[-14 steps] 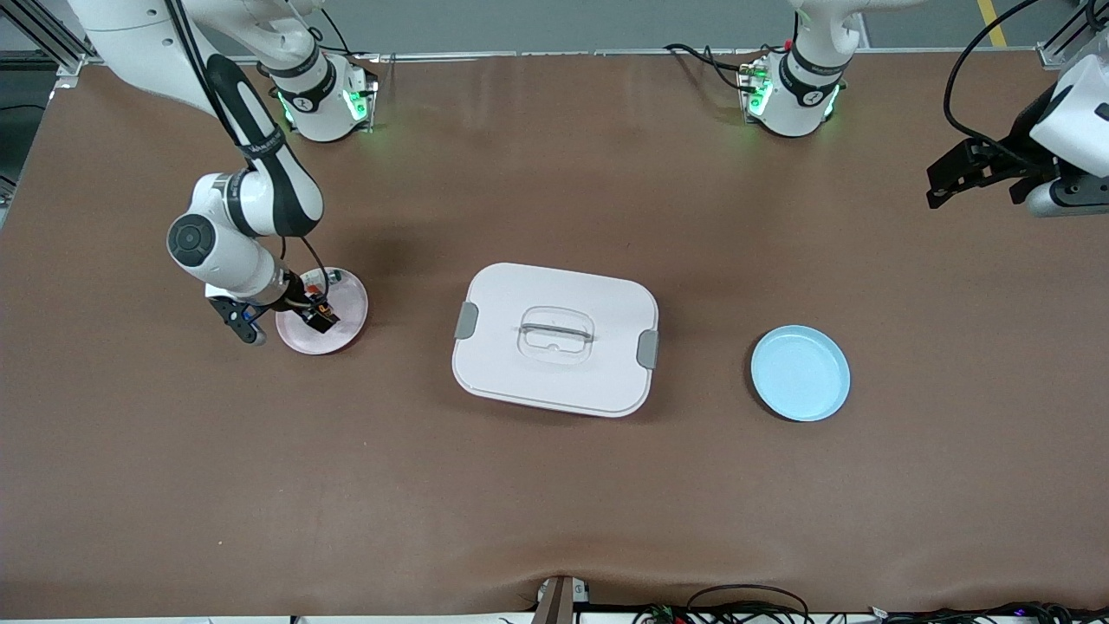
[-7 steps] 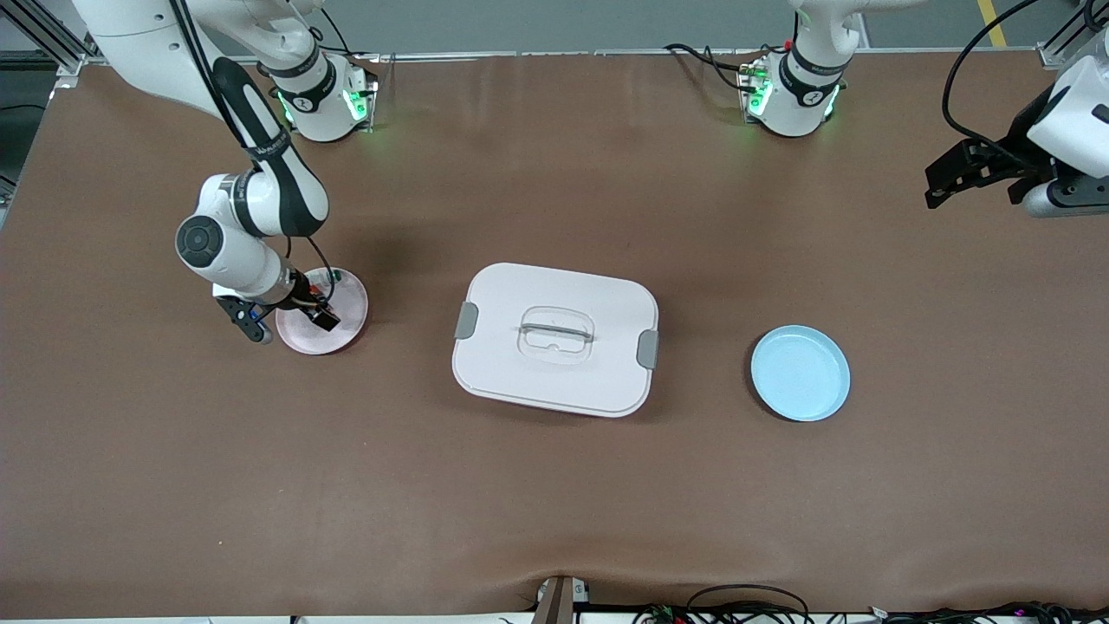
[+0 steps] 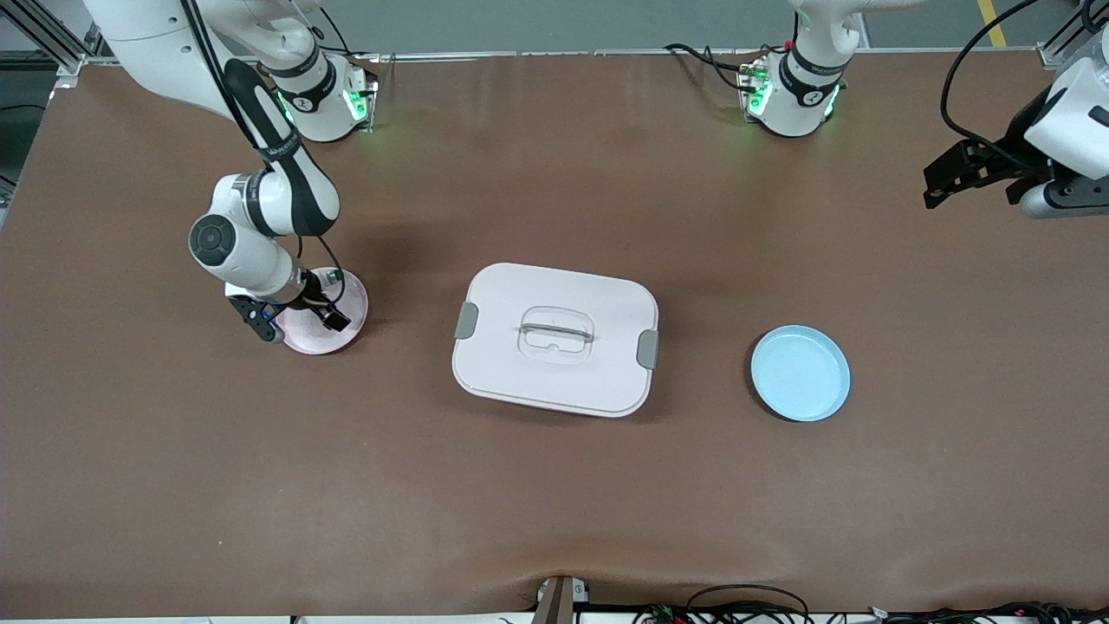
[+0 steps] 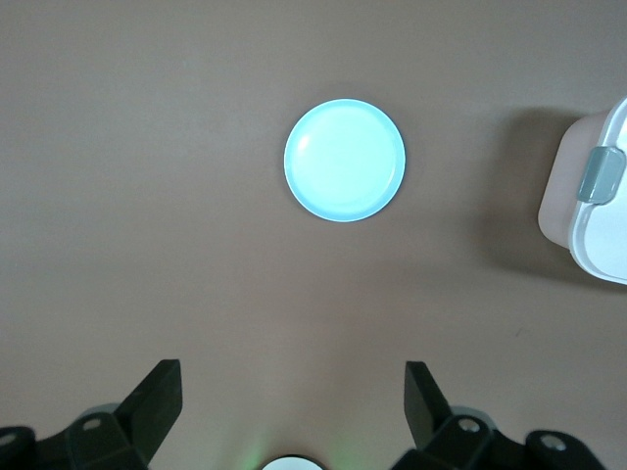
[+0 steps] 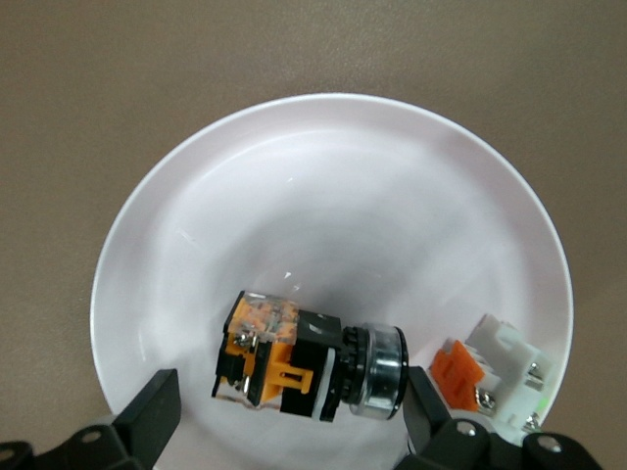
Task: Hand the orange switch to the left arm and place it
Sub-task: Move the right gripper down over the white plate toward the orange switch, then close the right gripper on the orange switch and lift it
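Note:
The orange switch (image 5: pixel 294 362), black and orange with a silver end, lies on its side in the pink plate (image 5: pixel 294 157). My right gripper (image 5: pixel 289 392) is open, low over the plate, with one finger on each side of the switch. In the front view this gripper (image 3: pixel 297 321) hides the switch and covers part of the pink plate (image 3: pixel 357 303). The white box (image 3: pixel 554 338) sits mid-table. My left gripper (image 3: pixel 944 178) is open and empty, up in the air at the left arm's end of the table; its wrist view shows its open gripper (image 4: pixel 294 377) above the table.
A small white part with an orange tab (image 5: pixel 490 367) lies in the pink plate beside the switch. A blue plate (image 3: pixel 800 373) sits between the box and the left arm's end, also in the left wrist view (image 4: pixel 345 160), as is a corner of the box (image 4: pixel 598 196).
My right gripper has shifted a little toward the box over the pink plate. The left arm has barely moved.

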You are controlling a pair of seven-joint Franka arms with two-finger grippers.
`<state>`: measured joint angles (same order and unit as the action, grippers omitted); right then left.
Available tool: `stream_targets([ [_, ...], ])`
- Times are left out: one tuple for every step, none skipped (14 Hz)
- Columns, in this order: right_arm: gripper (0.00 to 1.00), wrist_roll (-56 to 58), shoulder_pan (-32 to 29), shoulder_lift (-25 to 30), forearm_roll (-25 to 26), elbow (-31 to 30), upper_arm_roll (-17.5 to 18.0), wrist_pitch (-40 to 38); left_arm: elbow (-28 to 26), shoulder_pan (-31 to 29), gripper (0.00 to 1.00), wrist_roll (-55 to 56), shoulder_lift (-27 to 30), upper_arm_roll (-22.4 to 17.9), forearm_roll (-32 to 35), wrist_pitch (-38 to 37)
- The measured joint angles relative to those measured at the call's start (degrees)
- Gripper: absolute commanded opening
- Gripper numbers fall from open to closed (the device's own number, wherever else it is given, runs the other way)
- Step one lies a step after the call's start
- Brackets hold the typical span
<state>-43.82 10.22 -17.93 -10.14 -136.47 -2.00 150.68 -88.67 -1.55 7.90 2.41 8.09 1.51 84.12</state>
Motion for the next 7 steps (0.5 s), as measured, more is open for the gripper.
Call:
stream_targets([
  [1.0, 0.0, 0.0, -0.1, 0.0, 0.0, -0.1, 0.1, 0.0, 0.0, 1.0, 0.0, 0.0, 0.0, 0.0, 0.0],
  [1.0, 0.0, 0.0, -0.1, 0.0, 0.0, -0.2, 0.2, 0.0, 0.0, 1.0, 0.0, 0.0, 0.0, 0.0, 0.0],
  [1.0, 0.0, -0.1, -0.1, 0.0, 0.0, -0.3, 0.2, 0.0, 0.0, 1.0, 0.0, 0.0, 0.0, 0.0, 0.0],
  [1.0, 0.0, -0.1, -0.1, 0.0, 0.0, -0.4, 0.3, 0.0, 0.0, 1.0, 0.0, 0.0, 0.0, 0.0, 0.0],
  [1.0, 0.0, -0.2, -0.1, 0.0, 0.0, -0.5, 0.4, 0.0, 0.0, 1.0, 0.0, 0.0, 0.0, 0.0, 0.0],
  [1.0, 0.0, -0.4, -0.1, 0.0, 0.0, -0.6, 0.6, 0.0, 0.0, 1.0, 0.0, 0.0, 0.0, 0.0, 0.0],
  [1.0, 0.0, -0.5, -0.1, 0.0, 0.0, -0.7, 0.8, 0.0, 0.0, 1.0, 0.0, 0.0, 0.0, 0.0, 0.0],
])
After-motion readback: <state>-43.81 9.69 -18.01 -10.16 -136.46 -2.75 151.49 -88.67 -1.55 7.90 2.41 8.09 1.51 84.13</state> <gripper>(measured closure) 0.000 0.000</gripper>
